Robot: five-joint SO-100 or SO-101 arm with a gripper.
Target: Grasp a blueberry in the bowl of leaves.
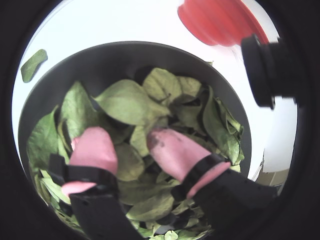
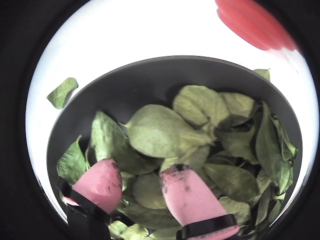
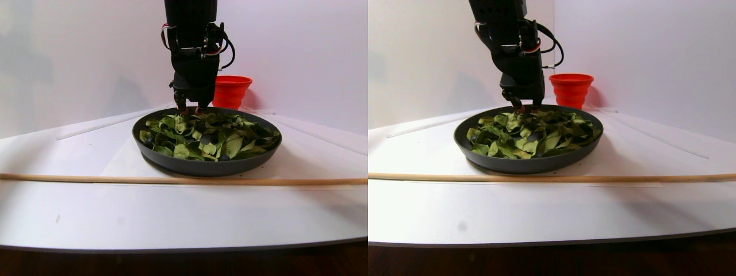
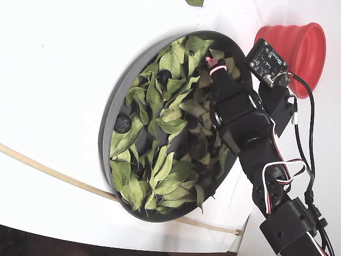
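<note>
gripper: gripper (image 1: pixel 131 141) low over the leaves (image 1: pixel 135 102) at one edge of the bowl (image 1: pixel 105 57), pink fingertips (image 2: pixel 102 182) down among the top leaves.
jaws: parted by a moderate gap, nothing between them but leaf; holding nothing.
blueberry: none visible by the tips in both wrist views; in the fixed view a dark round object (image 4: pixel 122 124), maybe a berry, sits by the opposite rim, well apart from the jaws.
key relation: if that is the target, it lies across the bowl; no long axis.
bystander: red cup (image 4: pixel 298 45) outside the bowl.
</note>
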